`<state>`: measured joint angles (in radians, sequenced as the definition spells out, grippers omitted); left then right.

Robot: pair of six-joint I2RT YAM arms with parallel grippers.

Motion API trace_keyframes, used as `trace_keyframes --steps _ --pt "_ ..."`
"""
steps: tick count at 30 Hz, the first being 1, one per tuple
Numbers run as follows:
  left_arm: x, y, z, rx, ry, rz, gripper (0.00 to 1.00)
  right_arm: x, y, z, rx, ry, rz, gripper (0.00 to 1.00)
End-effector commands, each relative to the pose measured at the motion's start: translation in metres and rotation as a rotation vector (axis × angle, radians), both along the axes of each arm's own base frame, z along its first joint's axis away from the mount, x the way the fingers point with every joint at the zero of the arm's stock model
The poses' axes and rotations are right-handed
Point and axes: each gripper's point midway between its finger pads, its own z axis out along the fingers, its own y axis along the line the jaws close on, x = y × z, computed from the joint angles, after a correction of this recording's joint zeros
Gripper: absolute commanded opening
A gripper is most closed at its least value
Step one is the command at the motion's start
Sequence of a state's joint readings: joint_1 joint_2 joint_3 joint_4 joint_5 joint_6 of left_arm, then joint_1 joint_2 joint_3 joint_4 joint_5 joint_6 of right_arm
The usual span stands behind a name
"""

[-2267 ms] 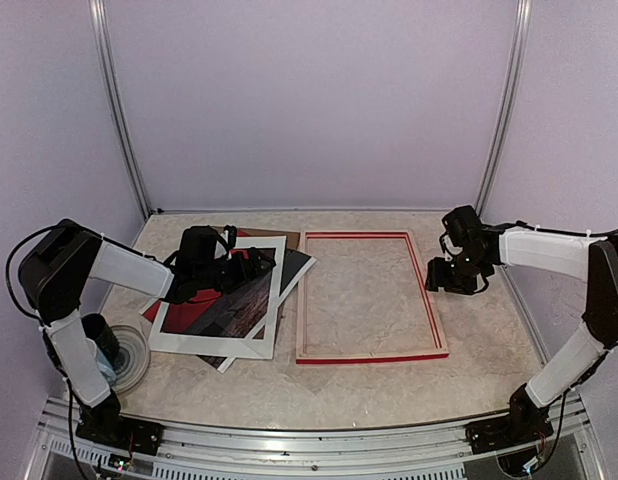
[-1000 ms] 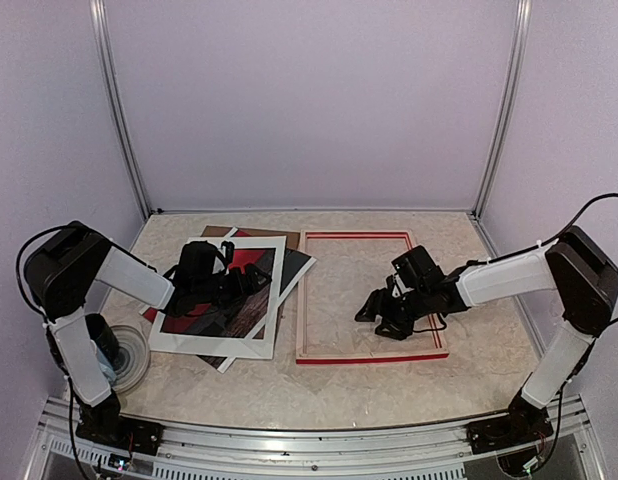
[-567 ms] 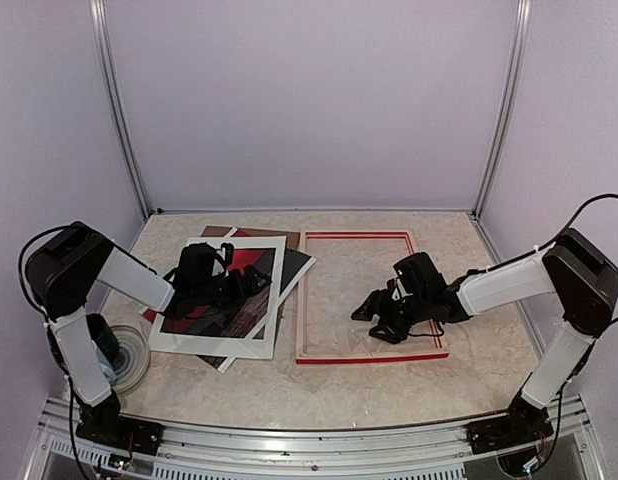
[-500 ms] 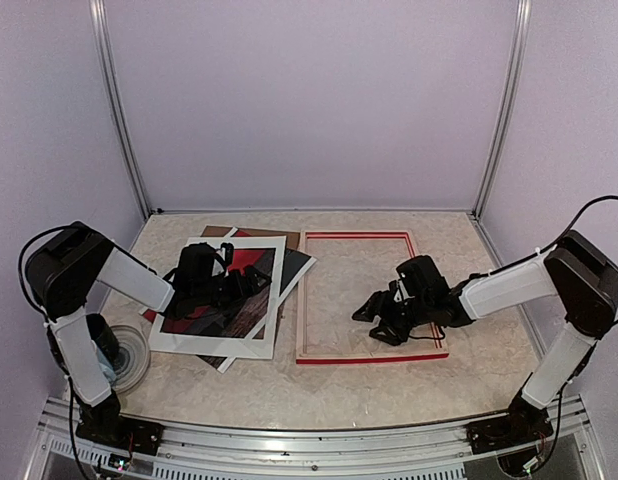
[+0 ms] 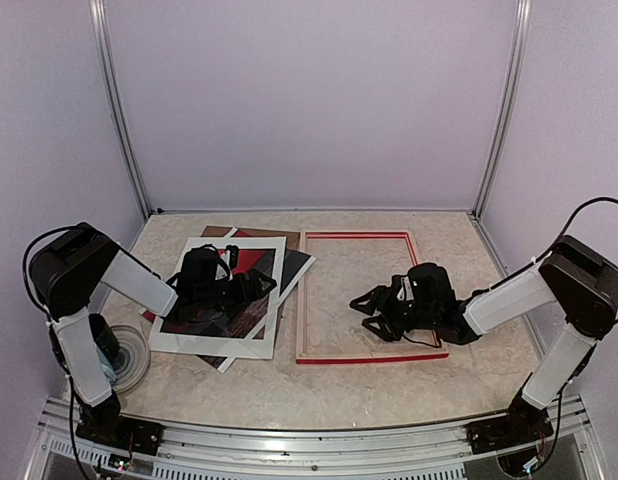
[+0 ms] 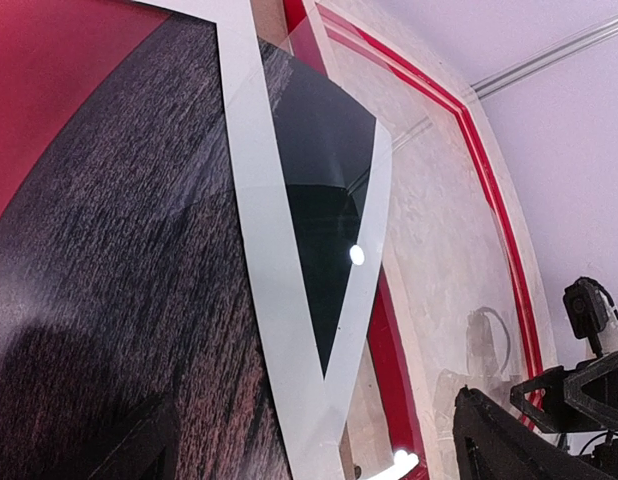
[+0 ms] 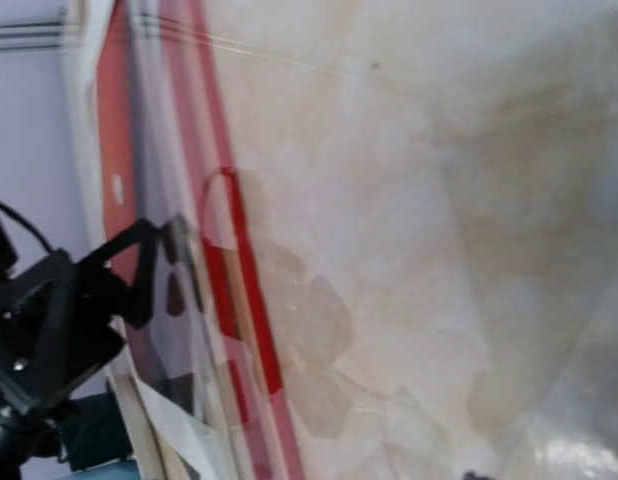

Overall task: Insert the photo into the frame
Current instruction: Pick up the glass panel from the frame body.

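Bright, even light; right wrist view blurs the frame (image 7: 247, 300), perhaps motion.

Overhead camera looks down from behind the robot across the tabletop (image 5: 374, 385); the left wrist camera skims the photo (image 6: 89, 250) close-up, sharing the frame (image 6: 509, 250) with the right wrist's view.

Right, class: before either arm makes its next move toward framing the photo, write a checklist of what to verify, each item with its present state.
1. Red rectangular wooden frame lying flat: ok.
2. Frame's opening unobstructed: not ok, right gripper hangs over it.
3. White-bordered sunset photo gripped: not ok, left gripper open above it.
4. Photo face up: ok.
5. Photo inside frame: not ok, lies beside it.
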<state>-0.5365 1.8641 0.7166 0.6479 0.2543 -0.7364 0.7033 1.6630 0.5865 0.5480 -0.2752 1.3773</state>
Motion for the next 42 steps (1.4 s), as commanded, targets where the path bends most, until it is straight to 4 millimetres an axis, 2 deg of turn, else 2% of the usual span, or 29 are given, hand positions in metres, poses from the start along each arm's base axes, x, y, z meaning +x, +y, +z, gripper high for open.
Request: trace_keyframes --steps 1,12,16,19,23,26,32,37,42 --pt "-0.015 -0.002 -0.023 0.018 0.066 -0.027 0.94 0.000 0.011 0.015 0.103 -0.063 -0.011 0.63" --pt "-0.020 -0.005 -0.030 0.018 0.079 -0.040 0.94 -0.001 0.026 0.006 0.222 -0.061 -0.006 0.63" --pt "-0.022 -0.006 -0.032 0.018 0.085 -0.044 0.94 0.000 0.033 0.003 0.248 -0.064 -0.004 0.59" --pt "-0.022 -0.006 -0.031 0.017 0.087 -0.046 0.94 0.002 0.037 0.004 0.259 -0.069 -0.006 0.53" --pt "-0.021 -0.007 -0.027 0.011 0.082 -0.047 0.94 0.004 0.036 0.009 0.251 -0.085 -0.012 0.30" --pt "-0.018 -0.007 -0.021 0.004 0.073 -0.046 0.94 0.004 0.034 0.009 0.228 -0.090 -0.012 0.19" --pt "-0.013 -0.007 -0.011 -0.005 0.053 -0.043 0.94 0.000 0.035 0.008 0.209 -0.088 0.011 0.02" --pt "-0.009 -0.004 -0.005 -0.017 0.047 -0.041 0.94 -0.003 0.039 0.004 0.169 -0.072 0.058 0.00" --pt "-0.007 -0.003 0.016 -0.050 0.019 -0.041 0.94 -0.003 0.037 0.003 0.097 -0.064 0.103 0.00"
